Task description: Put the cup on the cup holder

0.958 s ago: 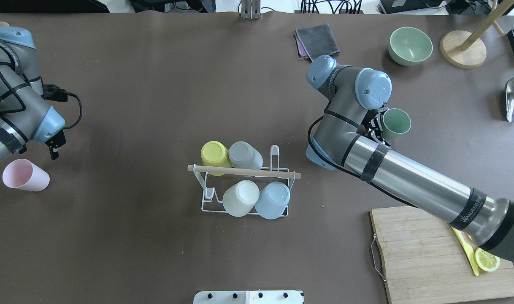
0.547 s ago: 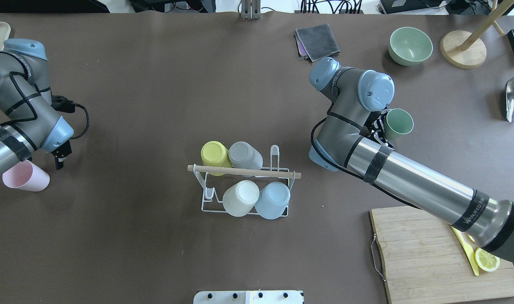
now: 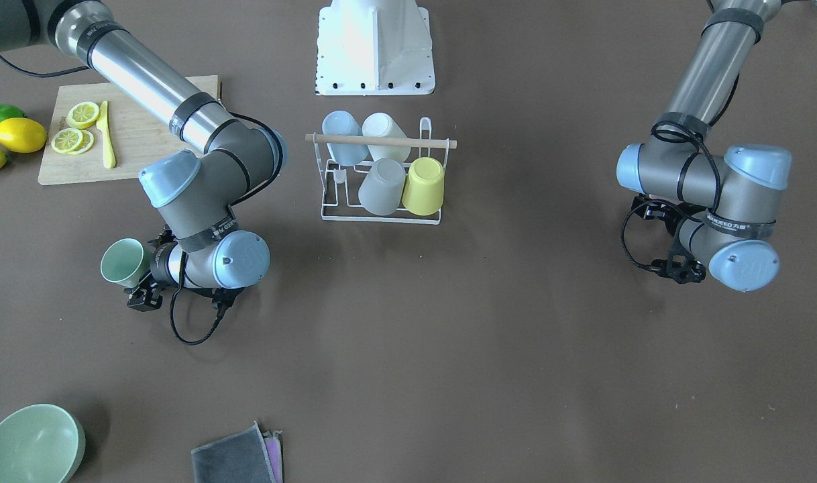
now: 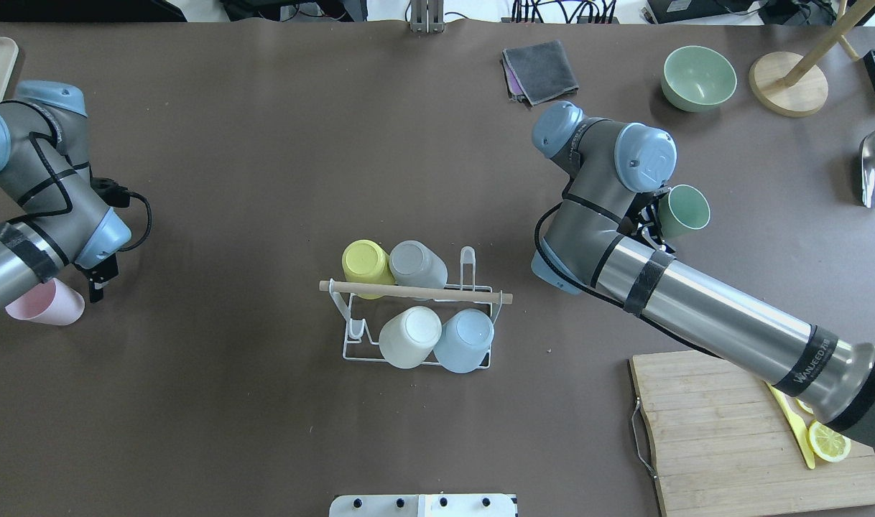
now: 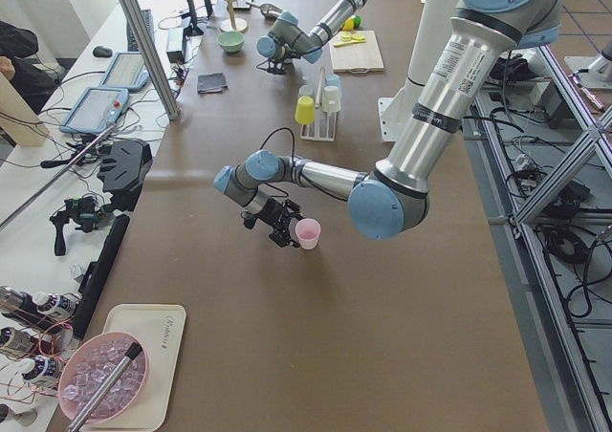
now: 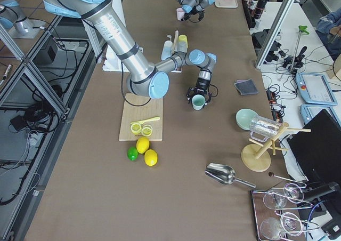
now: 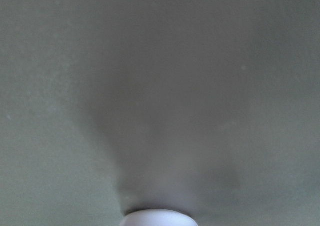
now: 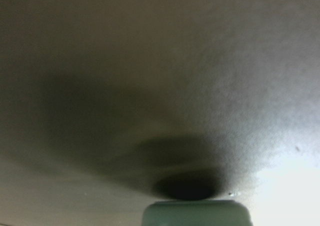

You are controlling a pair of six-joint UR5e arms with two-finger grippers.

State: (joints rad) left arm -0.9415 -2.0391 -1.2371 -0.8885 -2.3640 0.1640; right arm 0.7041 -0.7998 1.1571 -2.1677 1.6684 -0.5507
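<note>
Landmark: cup holder (image 4: 416, 309), white wire rack w/ a wooden rod (image 4: 416, 291) across its top, standing mid-table.

On the rack I count 4 cups, all mouth-down on prongs: yellow cup (image 4: 366, 264) and grey cup (image 4: 417, 265) in the row far from the robot base, cream cup (image 4: 409, 337) and pale blue cup (image 4: 465, 339) in the near row. 2 prongs are bare, 1 at each row's end (image 4: 467, 260).

Right of the holder, well apart: my right gripper (image 4: 646, 222) at the green cup (image 4: 682, 211), which stands upright on the table, mouth up. In the right-side view the fingers (image 6: 189, 98) sit either side of the cup; jaws are wide open. Right wrist cam shows only the cup's green edge (image 8: 196, 213) at frame bottom and its shadow on the table.

Left of the holder, well apart: my left gripper (image 4: 96, 281) just beside the pink cup (image 4: 44, 304), which the arm partly hides from overhead. In the left-side view the cup (image 5: 307, 232) sits right at the fingertips, mouth up; I can't tell if it is gripped or how wide the jaws are. Left wrist cam is blurred, only a pale rim (image 7: 159, 218) at the bottom.

Beyond the right arm from the holder: folded grey cloth (image 4: 540, 70), green bowl (image 4: 698, 77). Toward the robot on that side: cutting board (image 4: 732, 438) w/ a lemon slice (image 4: 829, 441) and yellow knife (image 4: 793, 425).
</note>
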